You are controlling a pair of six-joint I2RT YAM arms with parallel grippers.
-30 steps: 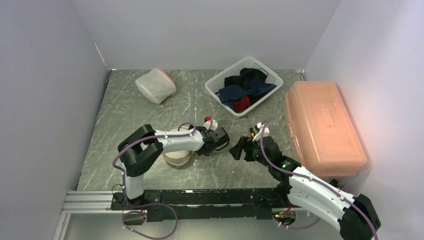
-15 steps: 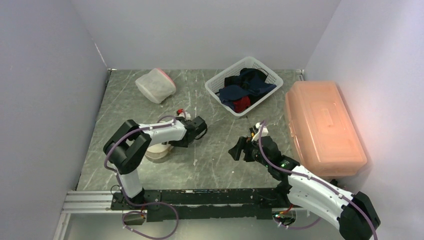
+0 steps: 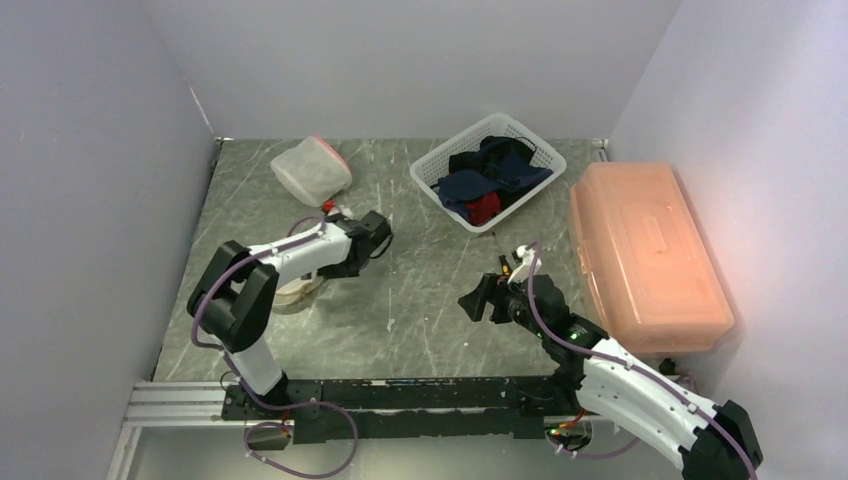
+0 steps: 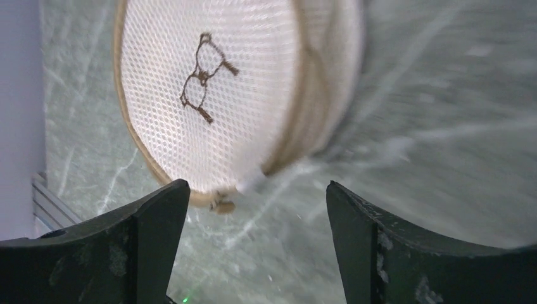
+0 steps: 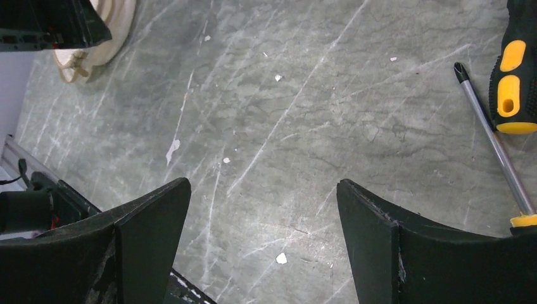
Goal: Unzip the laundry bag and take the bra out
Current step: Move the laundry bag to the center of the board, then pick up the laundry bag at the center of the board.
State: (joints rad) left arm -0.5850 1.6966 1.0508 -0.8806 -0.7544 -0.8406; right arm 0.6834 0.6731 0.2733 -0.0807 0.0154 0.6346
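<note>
The laundry bag [image 4: 215, 88] is a round white mesh case with a tan rim and a brown bra outline stitched on top. Its tan zip pull [image 4: 221, 206] hangs at the near rim. In the top view the bag [image 3: 285, 295] lies partly under my left forearm. My left gripper [image 4: 255, 187] is open and empty, just in front of the zip pull; from above it [image 3: 372, 238] is right of the bag. My right gripper [image 5: 263, 183] is open and empty over bare table, and in the top view it [image 3: 478, 300] is right of centre. The bra is hidden.
A white basket [image 3: 430, 170] of dark clothes stands at the back. An orange lidded box [image 3: 645, 255] fills the right side. A white pouch with a pink rim [image 3: 312, 170] lies back left. A yellow-black screwdriver [image 5: 510, 88] lies by my right gripper.
My left arm has swung left and back from the table's middle. The laundry bag has shifted left with it. The right arm has barely moved.
</note>
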